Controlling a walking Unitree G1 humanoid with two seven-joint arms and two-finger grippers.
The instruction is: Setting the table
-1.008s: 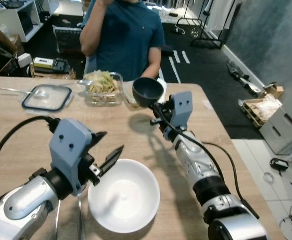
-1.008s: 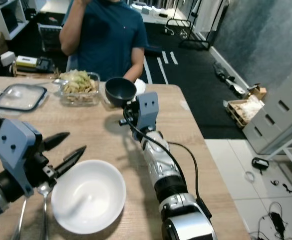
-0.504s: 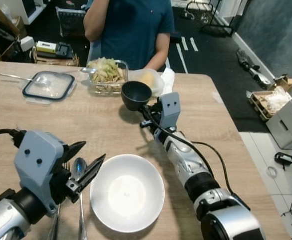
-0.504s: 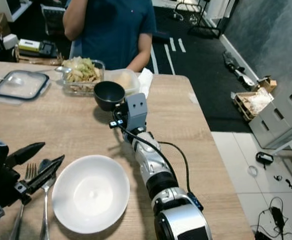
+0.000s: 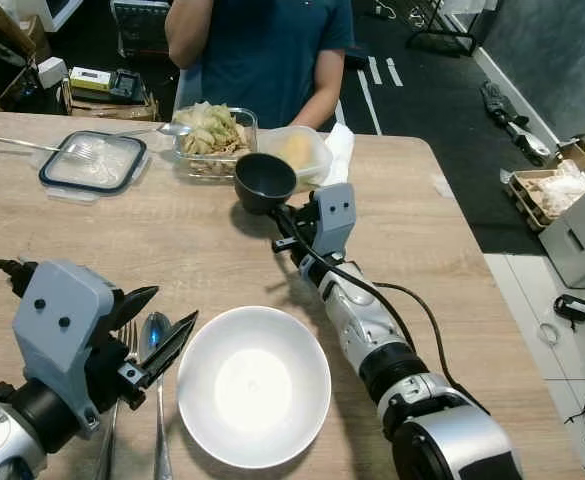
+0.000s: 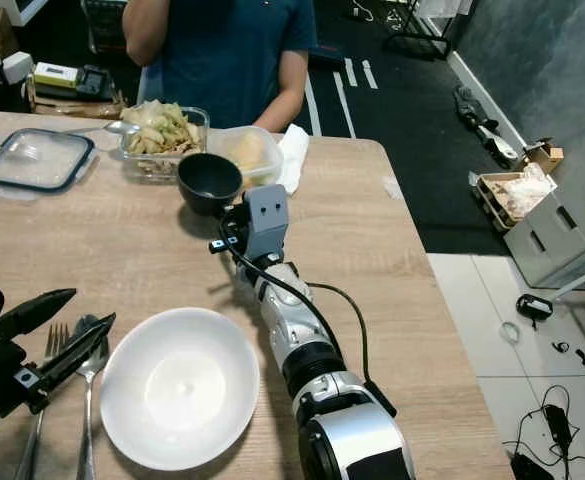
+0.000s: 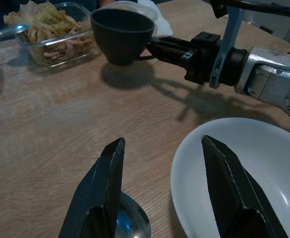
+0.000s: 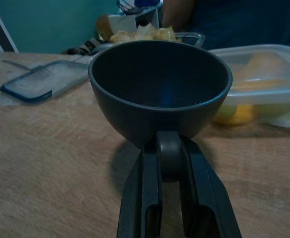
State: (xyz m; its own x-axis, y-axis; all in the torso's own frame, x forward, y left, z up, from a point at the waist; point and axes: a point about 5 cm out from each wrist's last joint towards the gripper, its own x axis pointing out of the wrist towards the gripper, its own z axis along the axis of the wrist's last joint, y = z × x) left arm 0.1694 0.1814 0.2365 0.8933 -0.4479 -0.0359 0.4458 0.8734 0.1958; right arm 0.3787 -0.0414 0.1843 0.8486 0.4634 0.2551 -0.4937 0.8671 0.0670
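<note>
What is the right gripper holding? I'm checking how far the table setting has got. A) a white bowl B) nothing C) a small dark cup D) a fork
C: the right gripper is shut on the handle of the small dark cup, held above the table near the food containers, as the right wrist view also shows.

Occlusions and crops noted.
Person [image 5: 262, 45] was cropped above the shoulders; fork [image 5: 112, 420] and spoon [image 5: 158, 400] handles ran off frame.
</note>
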